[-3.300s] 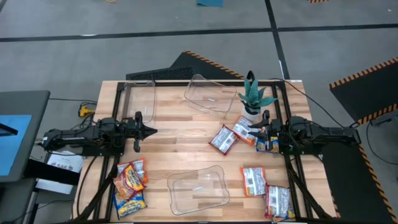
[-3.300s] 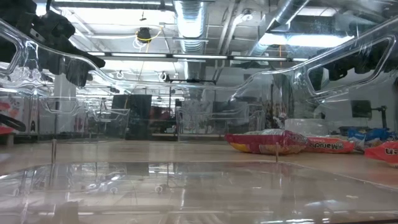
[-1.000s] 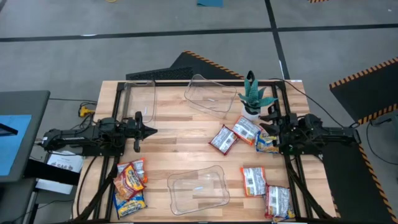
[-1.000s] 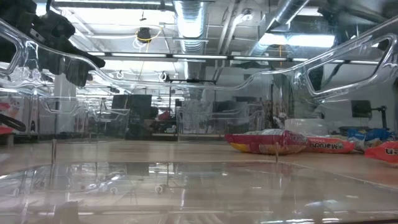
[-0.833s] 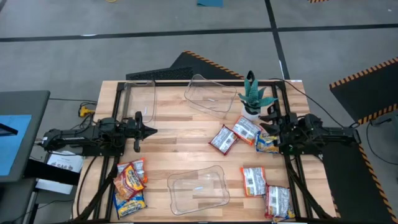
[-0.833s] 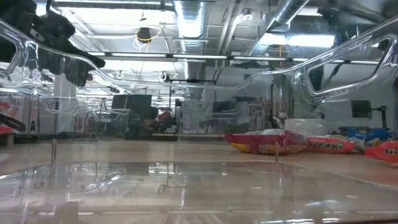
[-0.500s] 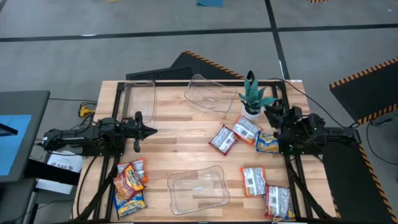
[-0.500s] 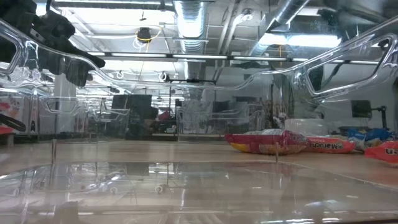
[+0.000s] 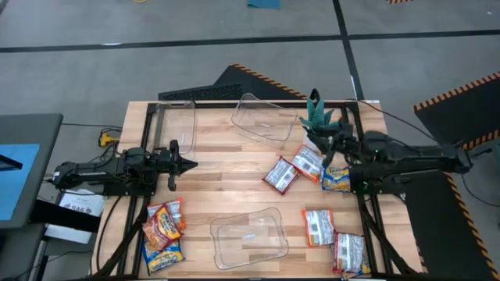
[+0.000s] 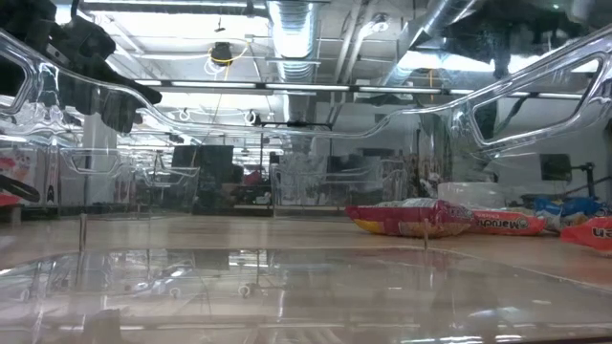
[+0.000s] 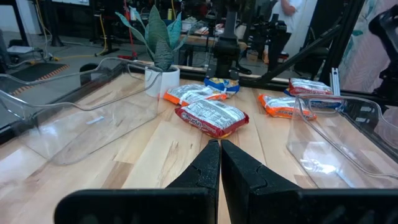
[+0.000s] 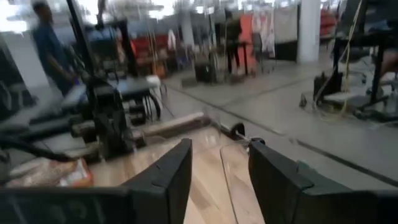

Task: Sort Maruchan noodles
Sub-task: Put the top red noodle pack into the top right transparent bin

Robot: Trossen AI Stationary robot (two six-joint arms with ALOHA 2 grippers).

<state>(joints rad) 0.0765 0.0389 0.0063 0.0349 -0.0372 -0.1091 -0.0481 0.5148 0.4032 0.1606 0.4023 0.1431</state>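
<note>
We are logging the wooden table point(image 9: 234, 176) as it stands. The left gripper point(image 9: 190, 163) is waiting over the table's left side with its fingers point(image 11: 211, 168) pressed together on nothing. The right gripper point(image 9: 326, 145) is hanging at the table's right side with its fingers point(image 12: 171, 171) standing apart and holding nothing; its tips are hovering by the potted plant point(image 9: 316, 117). Directly ahead of the left fingers, well apart from them, we are listing a red-and-white packet point(image 9: 280, 175) lying flat, and just beyond it a second packet point(image 9: 308, 163), orange at one end, near the right fingers. A yellow-and-blue packet point(image 9: 337, 179) is lying just beside the right arm, under its wrist. On the near side of the right fingers, two further packets, one orange-and-white and one red-and-white, are lying near the table's front right corner. Below the left fingers, a cluster of orange and yellow packets point(image 9: 162, 234) is overlapping at the front left corner. We are also noting three clear bins: one point(image 9: 178, 122) at the rear left, one point(image 9: 264, 119) tilted beside the plant, and one point(image 9: 248, 238) at the front centre, none showing a packet inside.
</note>
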